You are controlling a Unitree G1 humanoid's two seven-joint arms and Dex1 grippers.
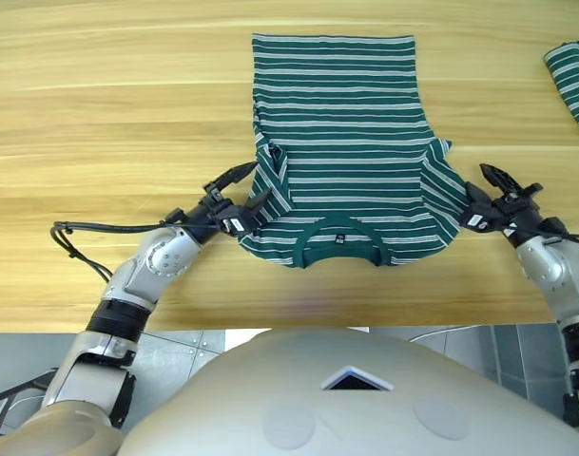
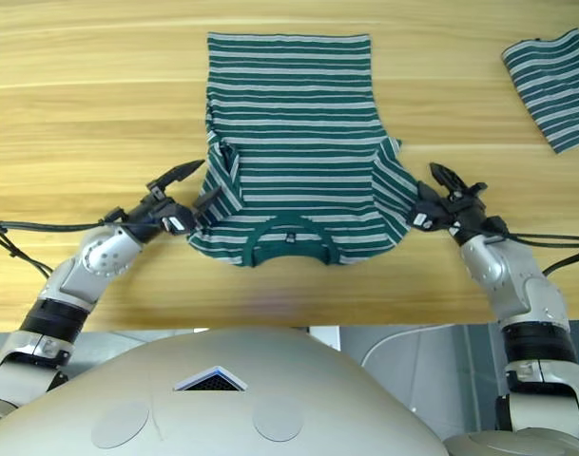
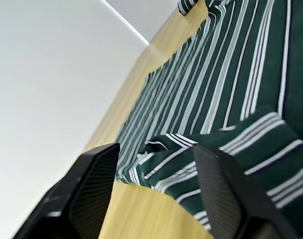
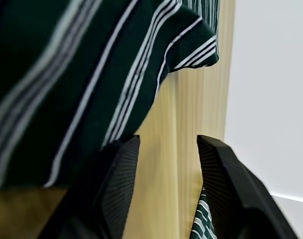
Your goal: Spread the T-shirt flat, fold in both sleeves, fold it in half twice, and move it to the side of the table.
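T-shirt (image 1: pixel 341 123) lies flat on the worktop (image 1: pixel 108 114), sleeves already folded in, collar (image 1: pixel 305 238) nearest the robot. It looks like a soft, light knit that should drape and slide easily. I judge the shoulder corners either side of the collar the best hold for the halving fold.

Left of the collar, the left end effector (image 1: pixel 256 182) is spread wide, straddling the folded sleeve edge without pinching it. Right of the collar, the right end effector (image 1: pixel 477 182) gapes just off the fabric, holding nothing.

A tag (image 1: pixel 341 237) inside the collar is too small to read. Another striped cloth (image 2: pixel 550 85) lies well apart, far right of the collar.
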